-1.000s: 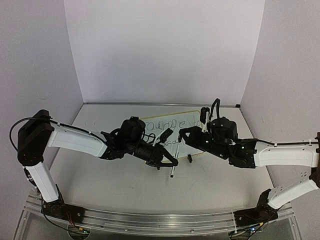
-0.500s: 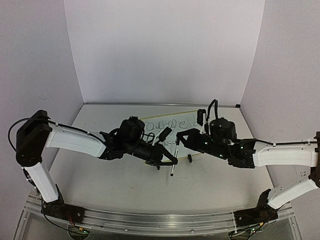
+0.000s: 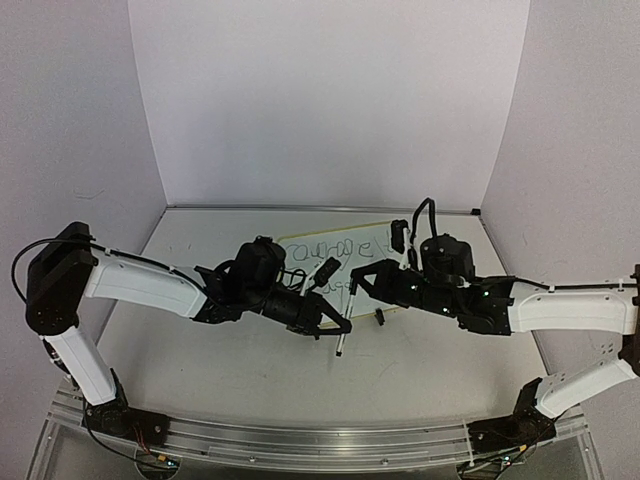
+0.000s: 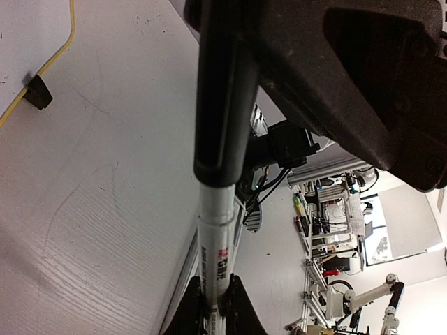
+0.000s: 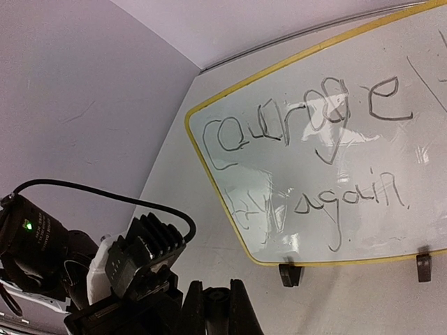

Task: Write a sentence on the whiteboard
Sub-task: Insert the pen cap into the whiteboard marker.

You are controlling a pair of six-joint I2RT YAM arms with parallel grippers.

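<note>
The whiteboard (image 3: 372, 252) lies flat at the back of the table, yellow-rimmed (image 5: 209, 181), with the sentence (image 5: 300, 125) in two dark handwritten lines, "courage" above "try again". A white-barrelled marker (image 4: 218, 244) stands tilted just in front of the board (image 3: 343, 325). My left gripper (image 4: 213, 307) is shut on its barrel. The black cap (image 4: 220, 91) sits on the marker's upper end, and my right gripper (image 5: 215, 307) is shut on that cap (image 5: 215, 299), meeting the left one over the marker (image 3: 354, 284).
Two black clip feet (image 5: 289, 273) (image 5: 422, 266) stick out of the board's near rim. The left wrist's black housing and cable (image 5: 140, 251) sit close to my right fingers. White walls close in the table at the back and sides.
My right gripper has moved slightly left and down at the marker's upper end. The left arm has shifted slightly toward the near edge, carrying the marker.
</note>
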